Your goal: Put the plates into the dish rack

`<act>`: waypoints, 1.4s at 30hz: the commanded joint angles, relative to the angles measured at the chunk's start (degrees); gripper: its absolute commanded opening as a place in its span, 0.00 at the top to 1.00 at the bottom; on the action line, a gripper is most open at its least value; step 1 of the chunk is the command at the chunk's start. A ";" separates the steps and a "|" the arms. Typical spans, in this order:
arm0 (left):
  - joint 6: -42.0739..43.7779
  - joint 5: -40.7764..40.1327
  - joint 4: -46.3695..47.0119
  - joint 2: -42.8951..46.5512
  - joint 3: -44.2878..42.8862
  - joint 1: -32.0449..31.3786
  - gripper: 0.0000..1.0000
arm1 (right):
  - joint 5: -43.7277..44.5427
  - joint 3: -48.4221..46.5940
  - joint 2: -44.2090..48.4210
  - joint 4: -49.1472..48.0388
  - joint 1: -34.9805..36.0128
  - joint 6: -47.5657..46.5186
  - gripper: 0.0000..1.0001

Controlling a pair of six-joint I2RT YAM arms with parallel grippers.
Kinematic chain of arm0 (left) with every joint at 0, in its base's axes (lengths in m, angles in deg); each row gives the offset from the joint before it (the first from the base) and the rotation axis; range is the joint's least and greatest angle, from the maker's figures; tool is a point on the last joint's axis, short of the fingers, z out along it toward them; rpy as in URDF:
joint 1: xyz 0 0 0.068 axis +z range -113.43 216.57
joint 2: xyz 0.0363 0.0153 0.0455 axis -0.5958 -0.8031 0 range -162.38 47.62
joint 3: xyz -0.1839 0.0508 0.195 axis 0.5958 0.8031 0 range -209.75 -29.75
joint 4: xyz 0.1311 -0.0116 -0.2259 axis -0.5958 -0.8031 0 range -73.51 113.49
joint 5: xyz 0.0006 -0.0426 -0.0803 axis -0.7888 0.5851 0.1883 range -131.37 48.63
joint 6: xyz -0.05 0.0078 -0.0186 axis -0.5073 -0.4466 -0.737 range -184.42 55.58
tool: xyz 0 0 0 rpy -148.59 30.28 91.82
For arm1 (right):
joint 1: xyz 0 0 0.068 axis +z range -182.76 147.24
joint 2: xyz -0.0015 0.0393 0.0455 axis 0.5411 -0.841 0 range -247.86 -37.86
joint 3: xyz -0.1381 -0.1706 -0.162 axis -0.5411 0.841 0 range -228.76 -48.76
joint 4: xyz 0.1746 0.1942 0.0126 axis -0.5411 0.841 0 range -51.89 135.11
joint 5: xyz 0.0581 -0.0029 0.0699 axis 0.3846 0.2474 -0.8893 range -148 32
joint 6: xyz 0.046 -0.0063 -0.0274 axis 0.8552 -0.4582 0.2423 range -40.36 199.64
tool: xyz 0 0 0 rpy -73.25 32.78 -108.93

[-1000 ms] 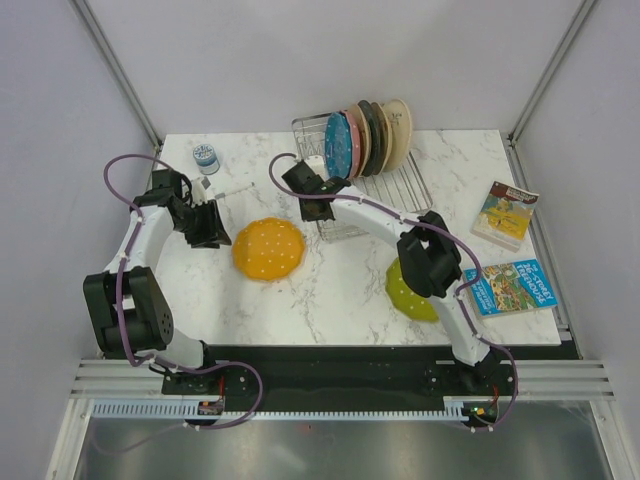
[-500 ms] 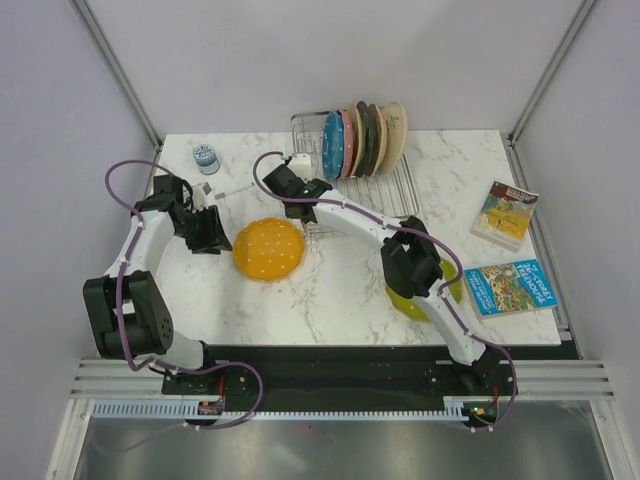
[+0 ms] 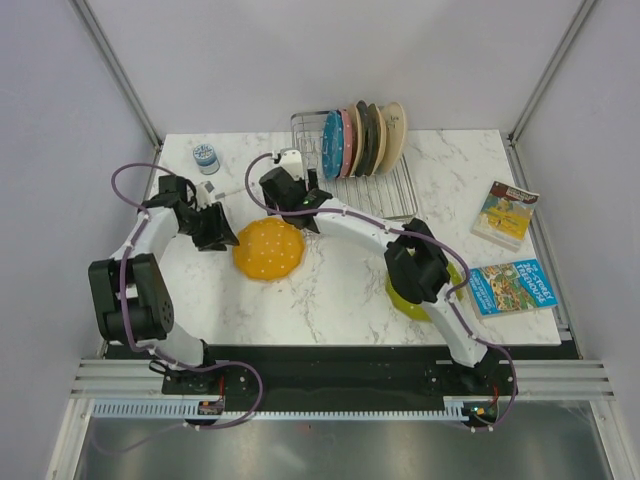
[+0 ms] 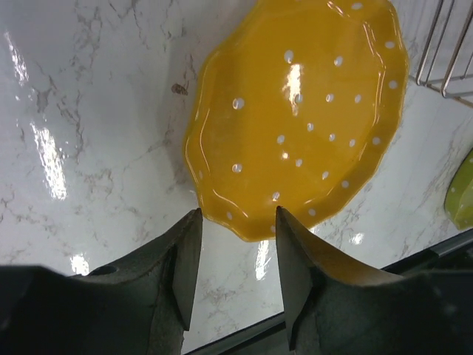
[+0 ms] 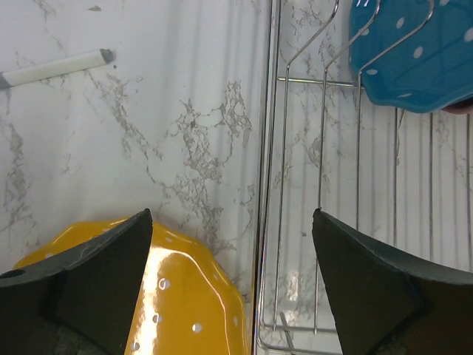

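Observation:
The orange plate point(image 3: 268, 248) lies flat on the marble. My left gripper point(image 3: 224, 230) is at its left rim. In the left wrist view the left gripper point(image 4: 236, 222) is open, and the scalloped edge of the orange plate point(image 4: 295, 111) sits just at the fingertips, not pinched. My right gripper point(image 3: 290, 198) hangs wide open over the gap between the orange plate point(image 5: 185, 303) and the dish rack point(image 5: 332, 185). It holds nothing. The blue plate point(image 3: 333, 147) and pink plate point(image 3: 347, 143) stand in the dish rack point(image 3: 390, 190). The lime green plate point(image 3: 412, 300) lies partly under the right arm.
Dark green point(image 3: 365, 138) and beige or cream plates point(image 3: 394, 128) also stand in the rack. A small blue-lidded jar point(image 3: 205, 157) and a thin white stick point(image 5: 55, 68) lie at the back left. Two books point(image 3: 505, 213) point(image 3: 512, 285) lie at the right.
My right gripper was shut and now stands wide open, having drawn left away from the blue plate. The rack has shifted. My left gripper has stayed at the orange plate's rim.

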 commanded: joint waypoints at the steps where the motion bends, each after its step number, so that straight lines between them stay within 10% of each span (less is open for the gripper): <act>1: -4.10 2.46 4.17 -6.47 -4.98 0.03 0.48 | 3.75 5.05 13.13 -7.16 1.16 -6.46 0.04; 5: -4.54 0.35 4.00 -12.09 -9.99 -0.41 0.49 | 2.44 16.12 22.89 -14.26 1.51 -11.64 0.04; 11: -5.77 2.90 3.47 -17.29 -14.04 -2.68 0.98 | -12.81 33.45 34.86 -18.16 2.12 -15.26 0.03; 23: -7.79 0.26 -5.58 -19.57 -10.01 -15.87 0.98 | -34.11 59.73 48.66 -13.14 -3.67 -0.59 0.02; 42: -13.42 2.20 1.79 0.53 10.30 -31.53 0.89 | -58.99 81.01 50.70 -37.12 -15.90 15.07 0.02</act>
